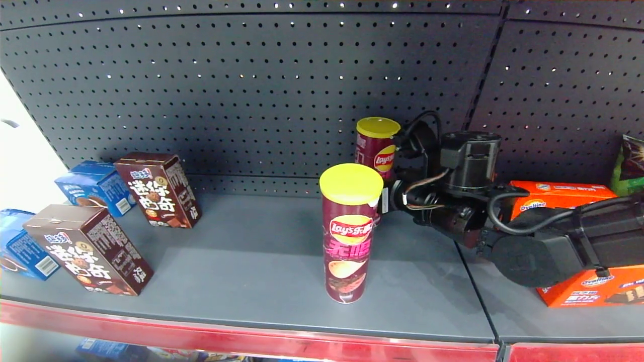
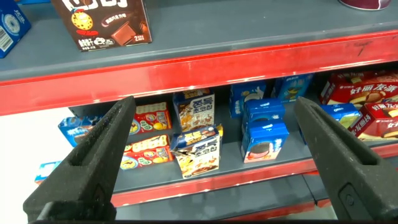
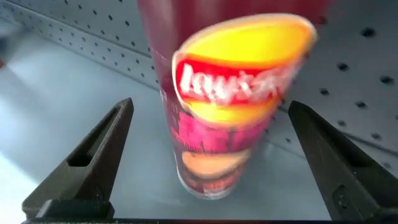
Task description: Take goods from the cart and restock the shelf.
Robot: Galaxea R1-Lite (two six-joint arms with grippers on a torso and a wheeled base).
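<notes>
- Left hand (image 2: 214, 102): fingers spread wide, holding nothing, facing stocked snack boxes (image 2: 199, 134).
- Front maroon crisp tube with yellow lid (image 1: 348, 241): upright on the grey shelf (image 1: 251, 271), long axis vertical.
- Rear maroon crisp tube (image 1: 377, 146): upright by the pegboard, lid up.
- Right hand (image 3: 210, 106): wide open, fingers flanking the rear tube, apart from it.

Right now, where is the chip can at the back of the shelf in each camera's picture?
Head view: rear chip can stands by the pegboard, behind the front can.
Left wrist view: faces lower shelves instead.
Right wrist view: seen between open fingers.
Shared landmark: grey shelf.
</notes>
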